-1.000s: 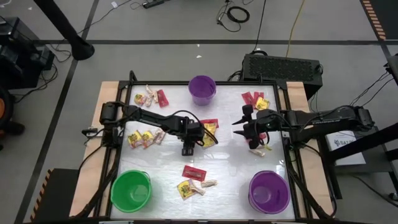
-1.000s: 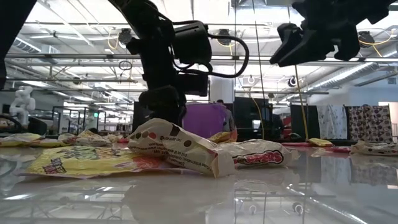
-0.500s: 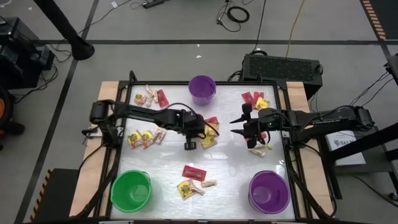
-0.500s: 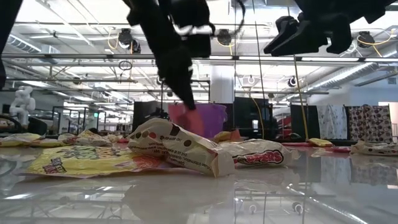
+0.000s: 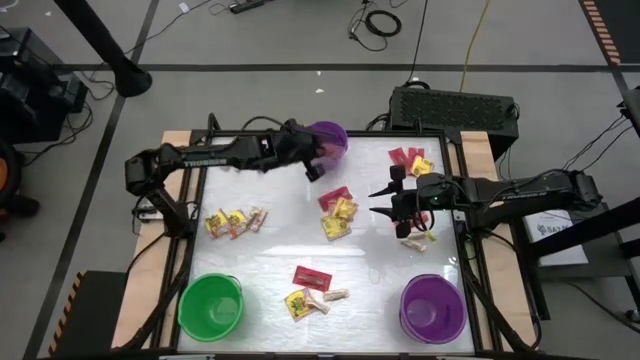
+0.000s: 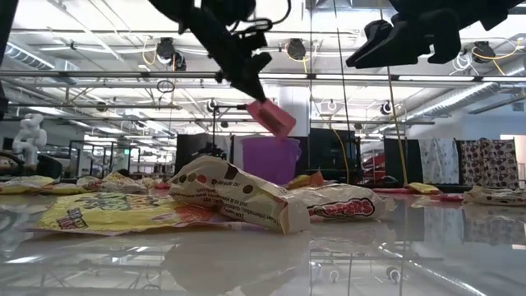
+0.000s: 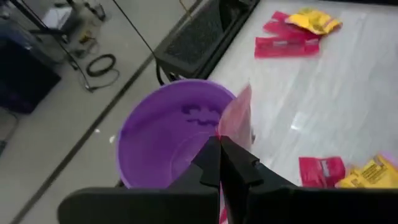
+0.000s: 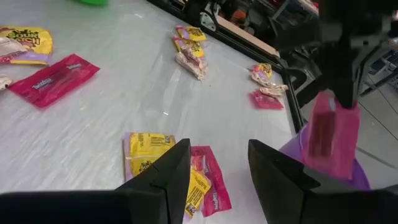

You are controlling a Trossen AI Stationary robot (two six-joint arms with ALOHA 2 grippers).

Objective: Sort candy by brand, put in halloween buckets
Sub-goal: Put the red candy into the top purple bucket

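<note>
Candy, one flat red packet (image 7: 238, 121), was held clamped in the left gripper (image 7: 219, 155) just above the far purple bucket (image 5: 327, 139); release was judged best made squarely over its mouth, while the right gripper (image 5: 384, 201), fingers apart, waited mid-table.

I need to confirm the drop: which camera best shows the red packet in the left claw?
The left wrist view: the red packet hangs pinched above the purple bucket. The low view shows it aloft, the right wrist view from behind; in the high view it shows blurred over the bucket.
</note>
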